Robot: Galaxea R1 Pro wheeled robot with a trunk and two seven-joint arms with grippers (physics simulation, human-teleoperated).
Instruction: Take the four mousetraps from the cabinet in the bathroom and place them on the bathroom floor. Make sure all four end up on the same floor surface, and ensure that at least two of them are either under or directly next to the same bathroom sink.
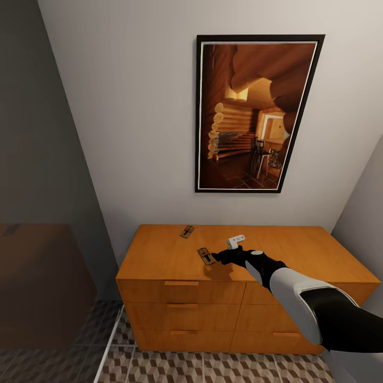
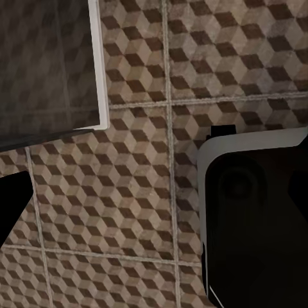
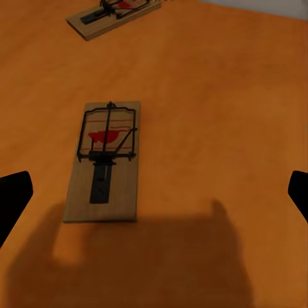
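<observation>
Two mousetraps lie on the orange cabinet [image 1: 298, 250] top. The nearer mousetrap [image 1: 206, 256] [image 3: 106, 160], a flat wooden slab with a black wire bar and a red patch, rests just ahead of my right gripper [image 1: 217, 259] [image 3: 154, 199]. That gripper is open and hovers low over the top, with nothing between its fingers. The second mousetrap [image 1: 186, 231] [image 3: 112, 14] sits farther back, toward the wall. My left gripper [image 2: 154, 205] hangs open over the cube-patterned bathroom floor [image 2: 128, 192] [image 1: 213, 367]. The bathroom sink is out of view.
The cabinet has drawers with handles [image 1: 181, 283] on its front. A small white piece [image 1: 235, 241] shows beside my right wrist. A framed picture [image 1: 255, 114] hangs on the wall above. A dark glass panel [image 1: 42, 255] with a white edge [image 2: 97, 64] stands to the left.
</observation>
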